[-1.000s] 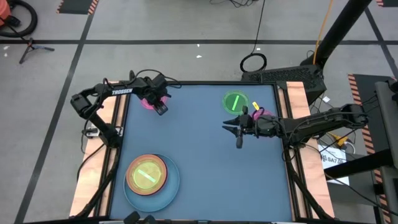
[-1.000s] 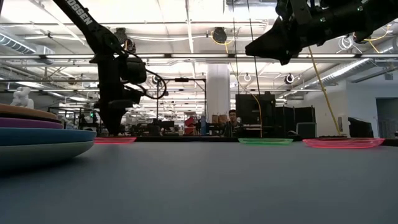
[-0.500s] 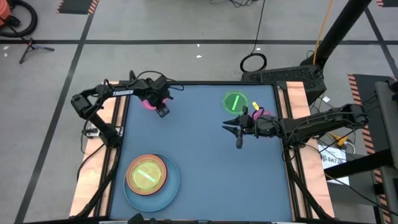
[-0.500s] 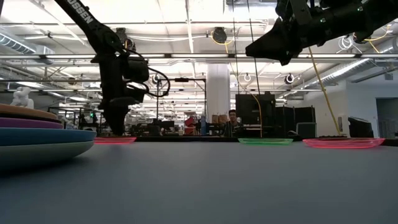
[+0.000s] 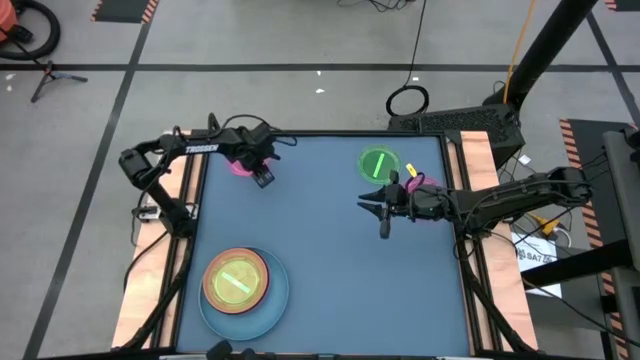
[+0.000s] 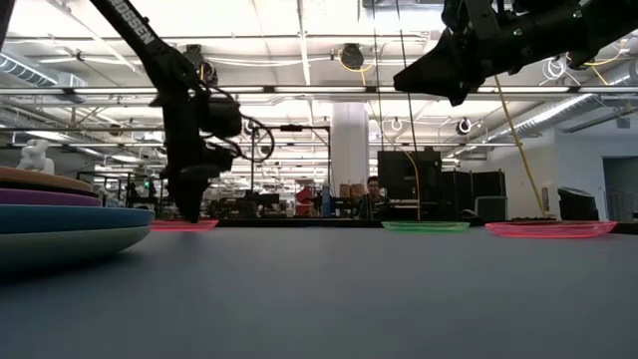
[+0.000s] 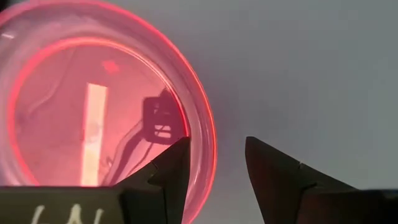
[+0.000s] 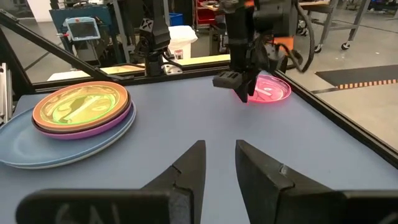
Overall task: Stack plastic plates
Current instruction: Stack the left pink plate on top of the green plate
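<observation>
Left gripper low at the rim of pink plate at table's far left, fingers apart straddling the edge; right gripper hangs mid-right, fingers slightly apart, empty; green plate far right; plate stack near left

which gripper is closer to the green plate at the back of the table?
Right. The right gripper hangs open just in front of the green plate, above the table. The left gripper is open across the table, at the rim of a pink plate.
</observation>
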